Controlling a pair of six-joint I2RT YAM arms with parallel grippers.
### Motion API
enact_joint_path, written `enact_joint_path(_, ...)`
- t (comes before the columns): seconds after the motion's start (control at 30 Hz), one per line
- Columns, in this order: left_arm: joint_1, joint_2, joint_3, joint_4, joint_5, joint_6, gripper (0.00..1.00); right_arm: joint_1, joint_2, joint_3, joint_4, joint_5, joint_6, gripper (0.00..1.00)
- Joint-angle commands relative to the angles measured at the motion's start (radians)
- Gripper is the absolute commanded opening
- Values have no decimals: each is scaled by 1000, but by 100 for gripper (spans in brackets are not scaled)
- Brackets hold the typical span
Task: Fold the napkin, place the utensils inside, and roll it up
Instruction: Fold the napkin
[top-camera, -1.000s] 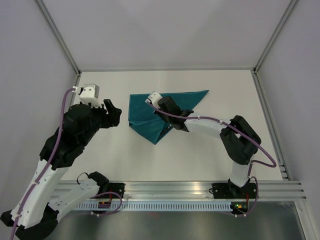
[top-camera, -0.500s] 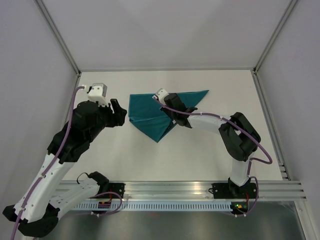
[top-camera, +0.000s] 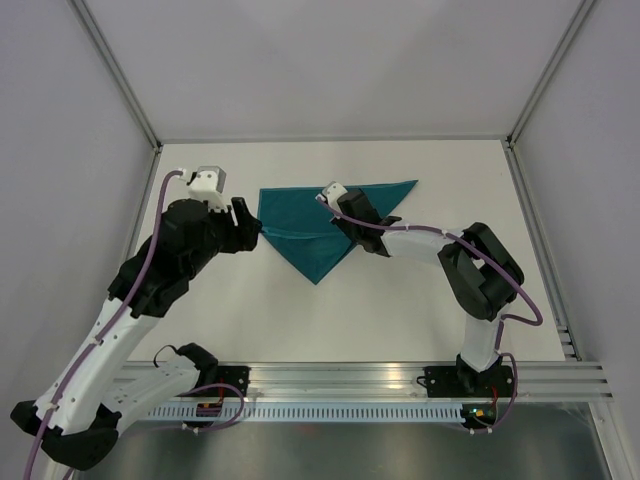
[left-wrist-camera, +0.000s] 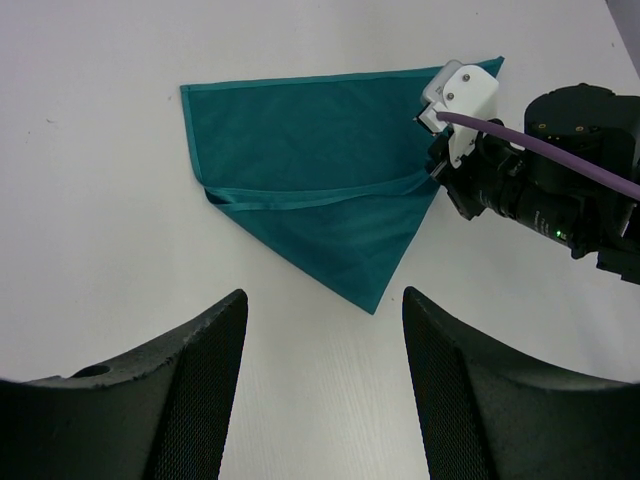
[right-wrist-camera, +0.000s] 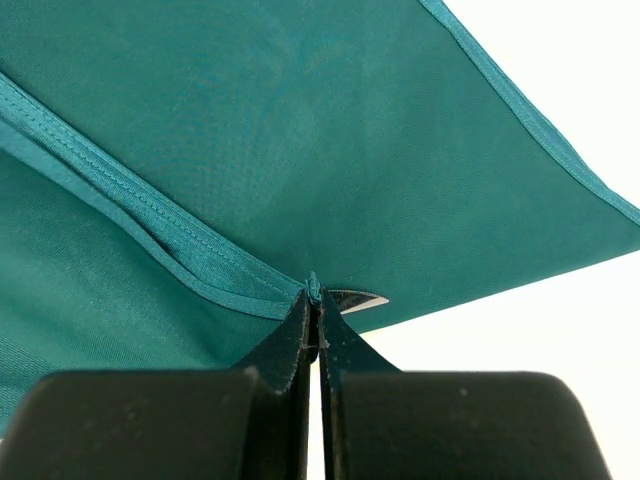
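The napkin (left-wrist-camera: 300, 150), thin, limp and likely slick, lies half folded on the tabletop (left-wrist-camera: 100, 220) and should sag unless pinched at a hem, as the right end effector (right-wrist-camera: 313, 300) does, clamped on the folded edge at its tips. The left end effector (left-wrist-camera: 322, 300) hangs spread apart, the cloth's lower corner just ahead, with bare tabletop on either side leaving room.
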Motion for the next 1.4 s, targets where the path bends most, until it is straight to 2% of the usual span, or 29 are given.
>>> enact_joint_path(0.0, -3, 6, -13, 48, 32, -30, 68, -9, -26, -3, 26, 0, -2, 1)
enact_joint_path(0.57, -3, 55, -71, 105, 64, -55, 68, -38, -12, -21, 17, -14, 5, 2)
enact_joint_path(0.6, -3, 60, -74, 107, 66, -55, 68, -40, -10, -20, 16, -17, 3, 6)
enact_joint_path(0.63, -3, 61, -76, 108, 67, -56, 68, -38, -6, -17, 14, -19, 5, 14)
enact_joint_path(0.7, -3, 61, -85, 114, 72, -58, 68, -43, -7, -9, 9, -22, 11, 24)
enact_joint_path(0.73, -3, 61, -90, 117, 70, -58, 68, -43, -10, -5, 9, -26, 12, 35)
enact_joint_path(0.8, -2, 63, -100, 120, 72, -60, 68, -50, -21, 14, 9, -35, 24, 45)
enact_joint_path(0.83, -3, 66, -103, 123, 72, -61, 68, -55, -22, 23, -19, -45, 31, 54)
enact_joint_path(0.9, -3, 69, -108, 126, 72, -61, 68, -67, -22, 57, -40, -45, 37, 60)
enact_joint_path(1.1, -2, 83, -111, 139, 80, -58, 68, -144, 17, 193, -130, -83, 90, 64)
enact_joint_path(1.37, -3, 100, -169, 201, 115, -76, 68, -400, 146, 382, -287, -313, 251, 64)
